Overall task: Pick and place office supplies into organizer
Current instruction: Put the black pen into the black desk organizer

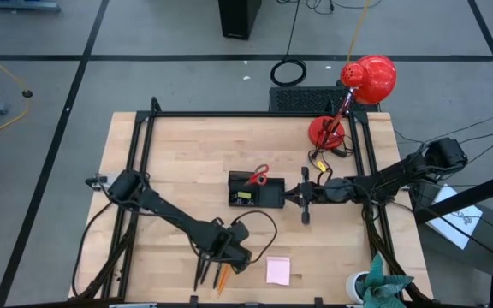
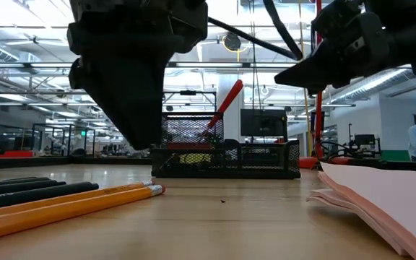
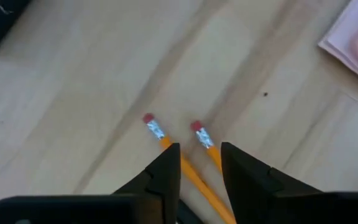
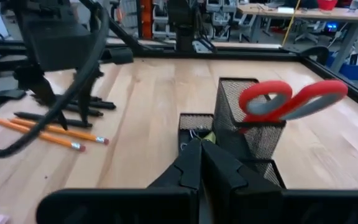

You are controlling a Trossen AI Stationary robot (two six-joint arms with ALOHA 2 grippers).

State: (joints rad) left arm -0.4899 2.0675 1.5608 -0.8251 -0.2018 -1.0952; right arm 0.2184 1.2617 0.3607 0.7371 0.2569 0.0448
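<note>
Two orange pencils [image 3: 191,177] lie side by side near the table's front edge, eraser ends toward the far side, beside dark pens [image 4: 67,112]. My left gripper [image 3: 201,158] hangs open just above the pencils, pointing steeply down, and touches nothing. One pencil runs under one finger, the other shows in the gap. The black mesh organizer [image 1: 259,198] stands mid-table with red-handled scissors [image 4: 291,99] upright in its taller section. My right gripper [image 4: 201,149] is shut, level, close to the organizer's right side. A pink sticky-note pad [image 1: 278,270] lies near the front edge.
A red desk lamp [image 1: 362,85] stands at the table's far right corner. A black frame [image 1: 144,154] runs along the table's sides and back. A small yellow item [image 4: 207,135] lies in the organizer's low compartment. Bare wood lies between pencils and organizer.
</note>
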